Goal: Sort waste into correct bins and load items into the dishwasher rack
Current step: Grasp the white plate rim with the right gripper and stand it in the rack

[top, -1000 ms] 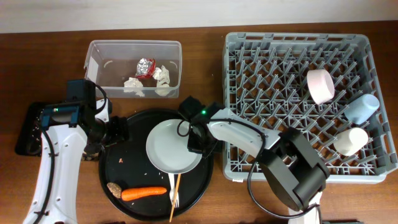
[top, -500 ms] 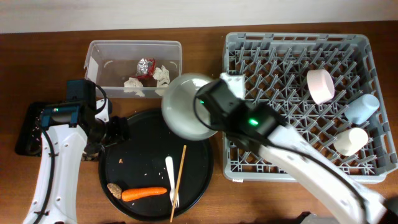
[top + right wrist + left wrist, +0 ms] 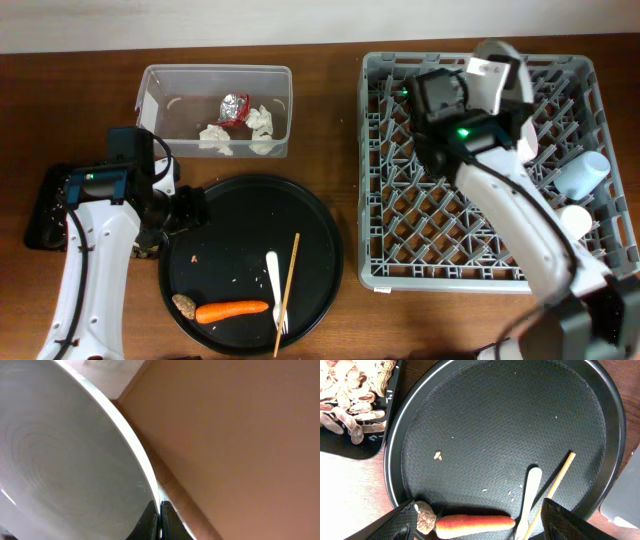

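Above the brown wooden table (image 3: pixel 330 60), right gripper (image 3: pixel 159 515) pinches the white round plate (image 3: pixel 65 460) by its rim over the grey pegged rack (image 3: pixel 400 220); it could slip; left gripper (image 3: pixel 477 510) gapes empty

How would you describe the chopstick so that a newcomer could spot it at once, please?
Find the large round black tray left of the grey rack. Near its right edge lies the chopstick, just right of the white fork. It alone is thin, straight and pale wood, longer than the fork.

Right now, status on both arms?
Left gripper open above round tray. Right gripper shut on plate, over rack's back. Blue cup, cream cup at rack's right.
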Action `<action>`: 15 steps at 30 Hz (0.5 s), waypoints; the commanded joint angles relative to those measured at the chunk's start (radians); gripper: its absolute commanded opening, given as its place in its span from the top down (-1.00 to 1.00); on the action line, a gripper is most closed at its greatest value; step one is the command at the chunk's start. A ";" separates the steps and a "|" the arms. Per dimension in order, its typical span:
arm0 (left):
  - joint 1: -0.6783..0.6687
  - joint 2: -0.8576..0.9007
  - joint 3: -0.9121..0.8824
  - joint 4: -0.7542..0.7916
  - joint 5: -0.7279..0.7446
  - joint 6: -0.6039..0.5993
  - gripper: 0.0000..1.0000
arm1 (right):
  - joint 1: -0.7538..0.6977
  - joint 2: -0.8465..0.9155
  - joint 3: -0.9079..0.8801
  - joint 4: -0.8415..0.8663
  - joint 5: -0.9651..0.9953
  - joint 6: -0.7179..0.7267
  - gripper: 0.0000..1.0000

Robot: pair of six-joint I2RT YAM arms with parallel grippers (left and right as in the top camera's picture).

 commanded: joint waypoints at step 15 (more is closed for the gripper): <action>0.006 -0.007 0.008 0.019 -0.003 -0.013 -0.57 | 0.131 0.193 0.010 0.003 -0.270 0.019 0.06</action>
